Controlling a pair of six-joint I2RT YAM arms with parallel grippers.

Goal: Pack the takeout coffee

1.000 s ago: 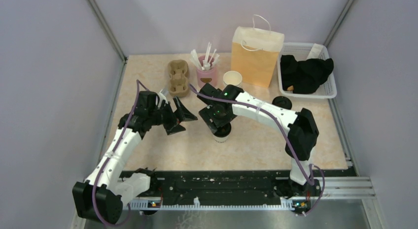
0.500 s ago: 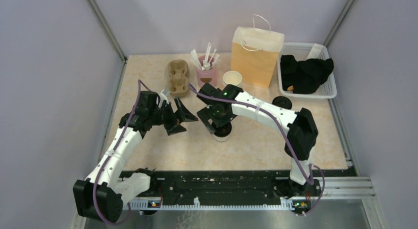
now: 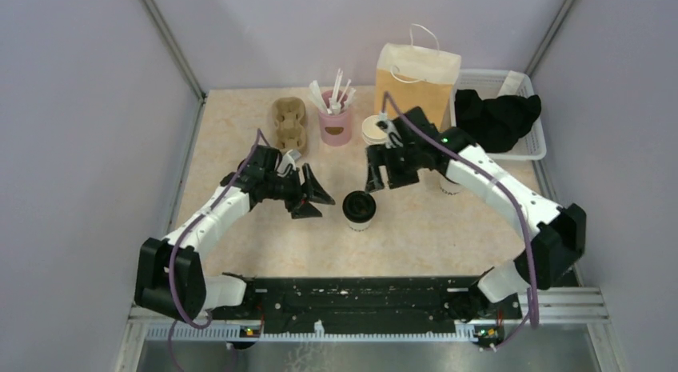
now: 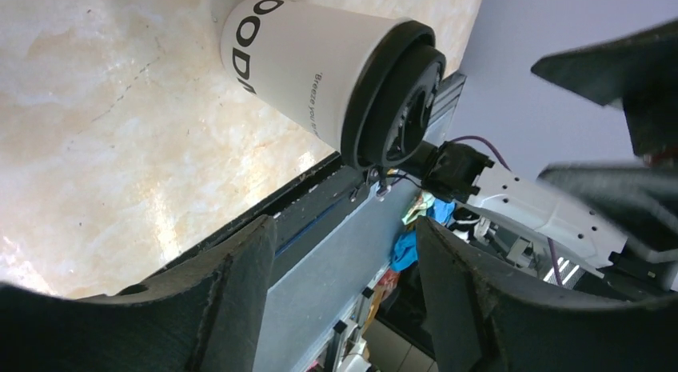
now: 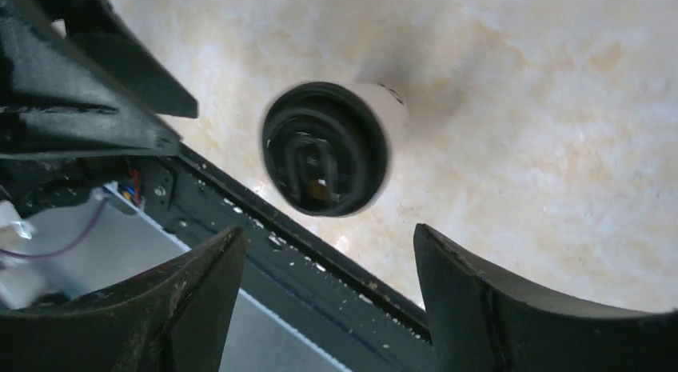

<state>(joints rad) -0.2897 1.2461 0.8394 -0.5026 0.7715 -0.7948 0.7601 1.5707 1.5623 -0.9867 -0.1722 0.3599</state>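
Note:
One takeout coffee (image 3: 359,210), a white paper cup with dark lettering and a black lid, stands upright mid-table. It shows in the left wrist view (image 4: 320,64) and from above in the right wrist view (image 5: 326,148). My left gripper (image 3: 313,198) is open just left of it, apart from it, jaws pointing at it (image 4: 344,268). Behind and to the right of the cup hovers my right gripper (image 3: 382,178), open and empty (image 5: 328,284). A second white cup (image 3: 449,185) peeks out from under the right arm, mostly hidden.
At the back stand a brown cup carrier (image 3: 289,124), a pink cup of stirrers (image 3: 336,122), a stack of lidless cups (image 3: 372,130), a tan paper bag (image 3: 416,80) and a white basket (image 3: 534,152) of black items. The black base rail (image 3: 352,296) runs along the near edge.
The right gripper has left the cup and swung back and to the right. The left gripper has moved right toward the cup, its jaws a little narrower.

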